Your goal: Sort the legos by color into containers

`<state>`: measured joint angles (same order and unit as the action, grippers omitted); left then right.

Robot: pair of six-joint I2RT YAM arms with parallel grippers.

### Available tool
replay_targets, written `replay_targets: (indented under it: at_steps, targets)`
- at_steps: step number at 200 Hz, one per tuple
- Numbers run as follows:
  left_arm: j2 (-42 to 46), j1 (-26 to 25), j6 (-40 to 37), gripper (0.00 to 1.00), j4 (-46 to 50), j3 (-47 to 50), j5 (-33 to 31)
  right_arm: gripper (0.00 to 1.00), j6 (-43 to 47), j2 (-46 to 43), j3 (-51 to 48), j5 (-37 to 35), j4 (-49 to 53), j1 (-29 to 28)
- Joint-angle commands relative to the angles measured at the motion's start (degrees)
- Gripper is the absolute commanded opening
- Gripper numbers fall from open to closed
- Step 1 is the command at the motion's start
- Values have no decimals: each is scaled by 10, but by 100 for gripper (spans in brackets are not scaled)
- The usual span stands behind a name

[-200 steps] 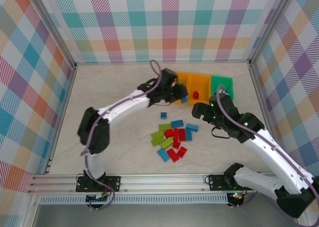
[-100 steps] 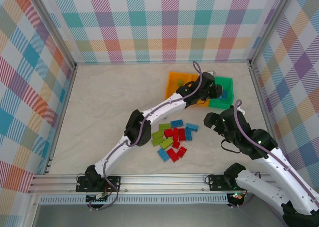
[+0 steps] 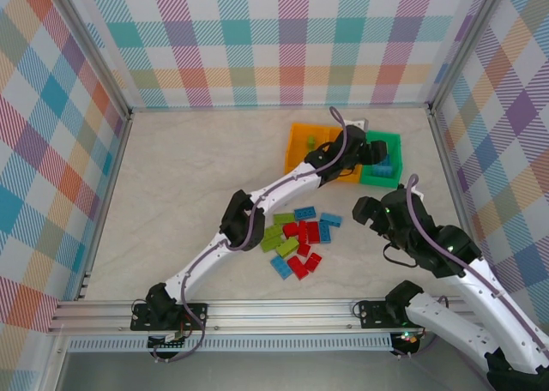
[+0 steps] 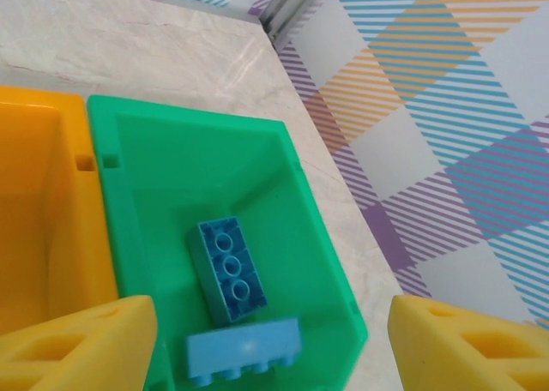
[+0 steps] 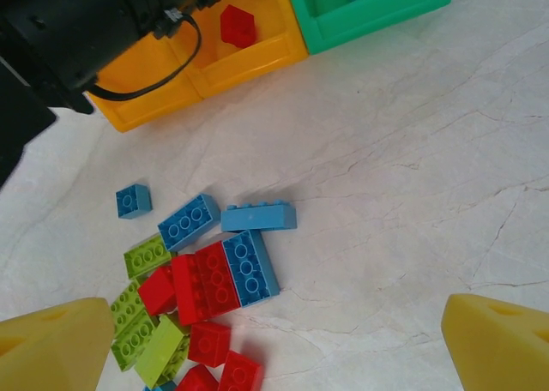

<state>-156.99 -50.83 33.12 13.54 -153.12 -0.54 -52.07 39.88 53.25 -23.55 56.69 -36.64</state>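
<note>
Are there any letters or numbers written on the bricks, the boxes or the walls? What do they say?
None can be read.
The tubes in the underside of the dark blue brick in the green bin look like plain rings; any lettering is too small to read.
The orange bins, the other legos and the checked walls bear no writing.

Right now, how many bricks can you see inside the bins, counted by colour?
Blue bricks: 2, in the green bin
Red brick: 1, in the middle orange bin
Lime brick: 1, in the end orange bin
Total: 4 showing; the left arm covers part of the bins.
</note>
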Motion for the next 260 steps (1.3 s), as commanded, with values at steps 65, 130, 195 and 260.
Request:
replay_targets:
  at_steps: [65, 130, 195, 260]
  targets:
    - [674, 41, -199, 72, -242, 727, 132, 97, 69, 105, 21, 52, -32, 3]
    - [1091, 39, -560, 83, 90, 962, 67, 84, 66, 369, 66, 182, -125, -68]
    - [1313, 39, -729, 100, 273, 1082, 18, 50, 11, 547, 136, 140, -136, -107]
    - [1313, 39, -728, 100, 202, 1129, 38, 37, -7, 588, 131, 151, -130, -127]
